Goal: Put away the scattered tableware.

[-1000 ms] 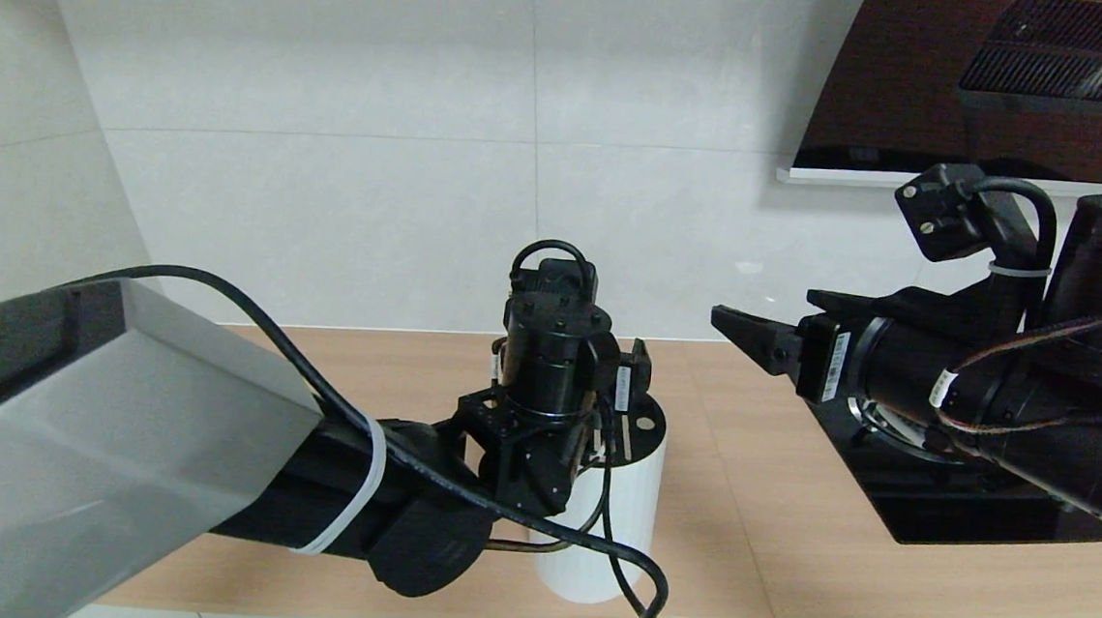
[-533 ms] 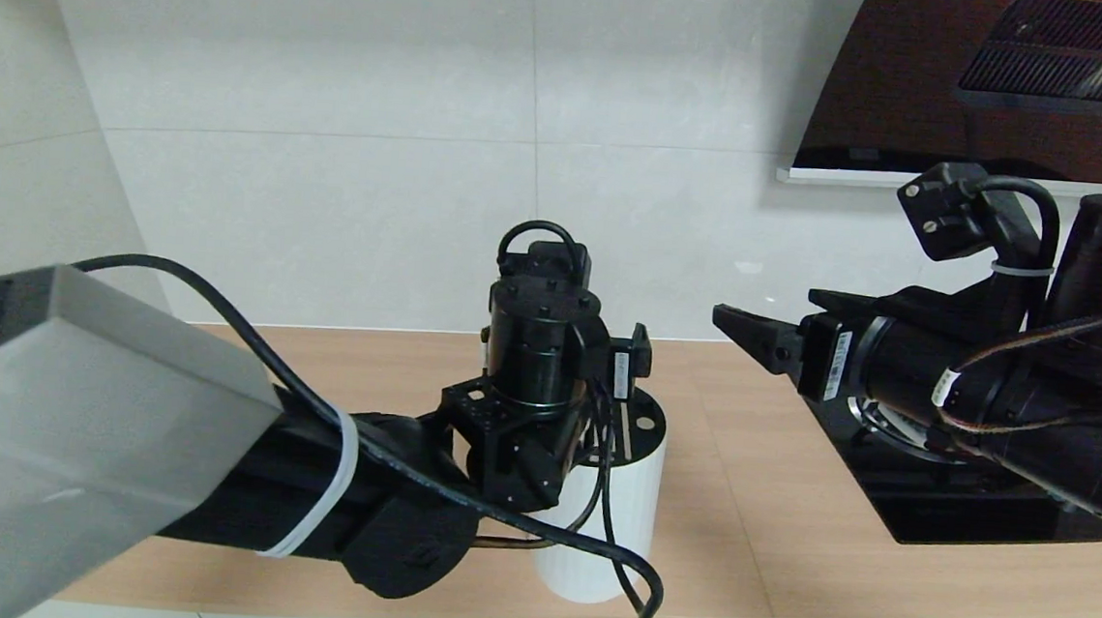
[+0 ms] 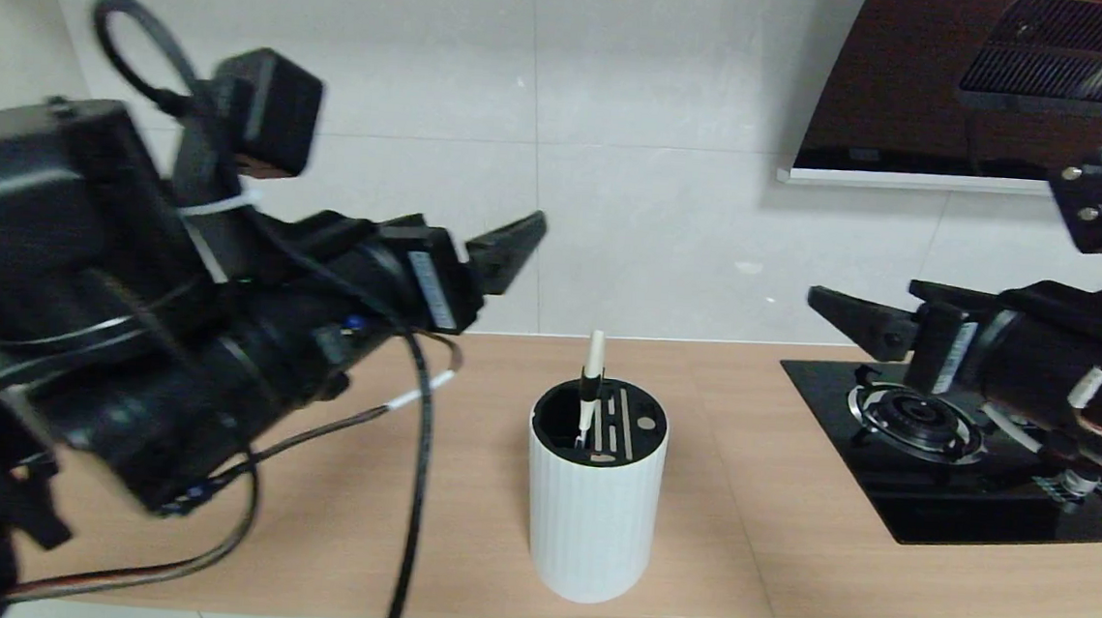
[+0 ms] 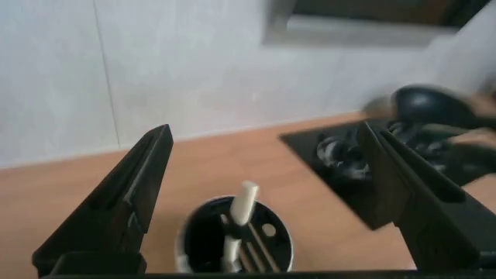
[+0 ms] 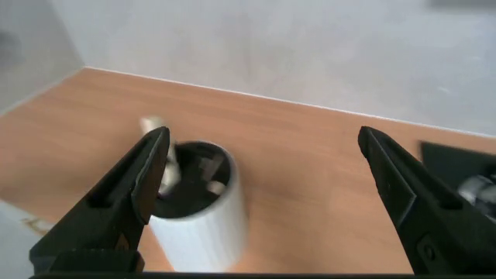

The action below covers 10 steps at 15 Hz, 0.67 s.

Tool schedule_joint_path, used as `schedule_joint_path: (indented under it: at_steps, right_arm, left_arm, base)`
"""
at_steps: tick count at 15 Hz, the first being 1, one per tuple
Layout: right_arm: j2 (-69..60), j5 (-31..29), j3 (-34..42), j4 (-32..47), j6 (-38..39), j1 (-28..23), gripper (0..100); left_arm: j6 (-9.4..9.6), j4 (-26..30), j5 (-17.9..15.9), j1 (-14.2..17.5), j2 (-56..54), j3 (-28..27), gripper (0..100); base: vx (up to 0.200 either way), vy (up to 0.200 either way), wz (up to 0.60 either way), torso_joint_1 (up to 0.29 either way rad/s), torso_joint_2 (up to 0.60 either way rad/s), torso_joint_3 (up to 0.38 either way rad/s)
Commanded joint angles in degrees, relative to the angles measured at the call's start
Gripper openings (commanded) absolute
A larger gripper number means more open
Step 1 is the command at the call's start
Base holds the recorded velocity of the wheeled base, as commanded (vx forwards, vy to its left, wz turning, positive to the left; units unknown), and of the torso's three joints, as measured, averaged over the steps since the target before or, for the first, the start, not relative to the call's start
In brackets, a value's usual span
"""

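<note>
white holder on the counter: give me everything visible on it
The holder is a white cylinder with fine vertical ribs, likely plastic or ceramic, capped by a black top insert that has one round opening, several narrow slots and a few small holes. It stands upright on the wooden counter near the front edge, to the left of the black cooktop. One utensil with a white handle and a dark collar stands nearly upright in the insert, by the round opening. Nothing else touches it.
</note>
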Motion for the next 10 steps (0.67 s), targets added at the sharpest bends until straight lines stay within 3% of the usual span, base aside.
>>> schedule_joint_path:
  at_steps: [1, 2, 4, 5, 6, 8, 10]
  right_arm:
    - [-13.7, 1.2, 11.1, -0.4, 0.0, -8.4, 100]
    - [-18.3, 3.1, 14.9, -0.4, 0.1, -11.7, 100]
    - [-28.2, 9.3, 22.1, 0.1, 0.1, -18.2, 100]
    - [-36.8, 11.5, 26.5, 0.7, -0.3, -23.8, 100]
    - [-42.6, 11.6, 27.3, 4.5, -0.3, -25.7, 100]
    - [-55.2, 11.6, 25.7, 18.6, -0.4, -26.2, 100]
    - [-66.6, 12.4, 21.4, 36.1, -0.7, -26.1, 100]
  left_arm:
    - [0.03, 1.1, -2.4, 10.6, -19.8, 13.6, 100]
    - [0.03, 2.0, -2.4, 13.1, -24.4, 17.0, 100]
    - [0.03, 8.6, -2.4, 14.4, -34.8, 23.1, 100]
    - [0.21, 17.9, -2.4, 14.5, -45.7, 25.4, 100]
    - [0.21, 25.3, -2.6, 16.0, -53.2, 25.3, 100]
    - [0.73, 38.2, -5.9, 19.9, -65.5, 23.9, 100]
    - [0.91, 46.2, -11.9, 25.1, -74.6, 23.0, 100]
  base:
    - [0.0, 0.0, 0.0, 0.0, 0.0, 0.0]
    - [0.0, 0.0, 0.0, 0.0, 0.0, 0.0]
    - [0.0, 0.0, 0.0, 0.0, 0.0, 0.0]
    - [0.0, 0.0, 0.0, 0.0, 0.0, 0.0]
    - [0.0, 0.0, 0.0, 0.0, 0.0, 0.0]
    - [0.0, 0.0, 0.0, 0.0, 0.0, 0.0]
    - [0.0, 0.0, 0.0, 0.0, 0.0, 0.0]
